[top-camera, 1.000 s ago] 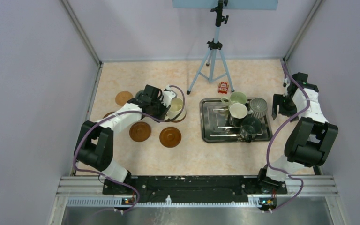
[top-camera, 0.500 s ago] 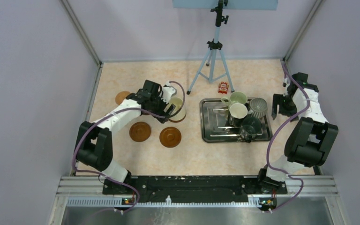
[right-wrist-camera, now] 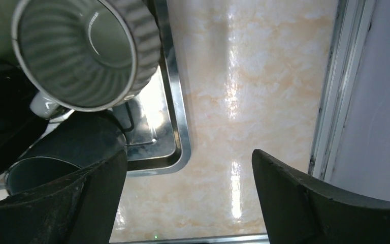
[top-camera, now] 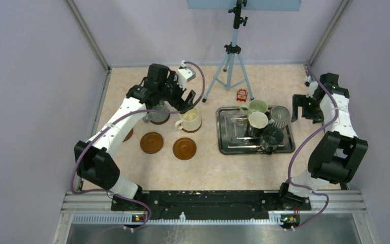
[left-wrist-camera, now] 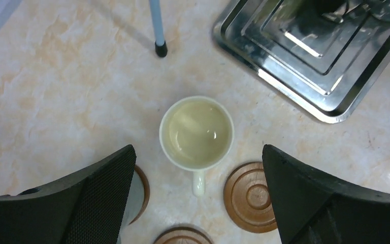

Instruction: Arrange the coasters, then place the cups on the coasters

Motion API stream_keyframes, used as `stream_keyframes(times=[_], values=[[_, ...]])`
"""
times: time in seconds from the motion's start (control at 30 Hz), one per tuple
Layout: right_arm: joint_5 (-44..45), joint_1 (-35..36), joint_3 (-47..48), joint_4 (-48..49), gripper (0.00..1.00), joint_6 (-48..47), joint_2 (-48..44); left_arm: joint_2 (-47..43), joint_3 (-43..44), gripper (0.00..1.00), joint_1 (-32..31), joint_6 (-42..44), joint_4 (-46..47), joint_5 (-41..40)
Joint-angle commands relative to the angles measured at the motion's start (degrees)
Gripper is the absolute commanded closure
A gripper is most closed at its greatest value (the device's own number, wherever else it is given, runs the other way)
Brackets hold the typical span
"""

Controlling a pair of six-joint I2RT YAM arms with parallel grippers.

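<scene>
Steel tray (top-camera: 229, 141) holds four mugs (top-camera: 257, 121); cream mug (left-wrist-camera: 197, 132) empty, on coaster (top-camera: 197, 130); left pincer (left-wrist-camera: 198, 151), right pincer (right-wrist-camera: 189, 154) wide, empty.

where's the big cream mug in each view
top external: large cream ceramic mug left of the rectangular steel tray
left wrist: mug at centre, tray upper right
right wrist: mug not in it; tray at left
shared landmark: the tray
</scene>
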Motion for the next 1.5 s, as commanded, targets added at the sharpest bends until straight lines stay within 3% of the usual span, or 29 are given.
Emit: stream_keyframes(times=[0.0,0.07,0.17,0.27,0.63,0.93,1.13,1.47], values=[[-5.53,-0.33,4.12,-0.06,0.08,-1.82,-2.76,6.17,6.71,0.01,-6.11,-0.68,-3.14,1.8],[-6.79,-0.33,5.04,-1.08,0.08,-1.35,-1.93,10.12,9.03,0.01,-8.87,-1.0,-5.01,2.46],[-8.87,-0.33,6.01,-2.27,0.09,-0.72,-0.98,13.63,8.88,0.01,-12.38,-2.75,0.16,3.05],[-10.68,-0.33,6.44,-3.37,0.08,-1.33,-0.99,17.71,10.06,0.01,-15.28,3.04,4.45,7.26],[-11.31,-0.65,7.35,-4.2,0.08,-1.4,-2.41,44.56,38.55,0.09,-17.76,24.58,-3.08,10.93],[-12.28,-2.83,7.26,-4.82,0.08,-1.41,-3.05,49.99,40.21,0.1,-17.93,26.86,6.09,11.86],[-11.68,-3.02,7.09,-4.87,0.08,-1.72,-3.04,53.91,43.67,0.11,-18.18,26.66,7.31,11.25],[-12.18,-3.23,8.11,-5.4,0.09,-1.68,-2.33,54.6,43.88,0.29,-20.02,27.07,8.55,12.47]])
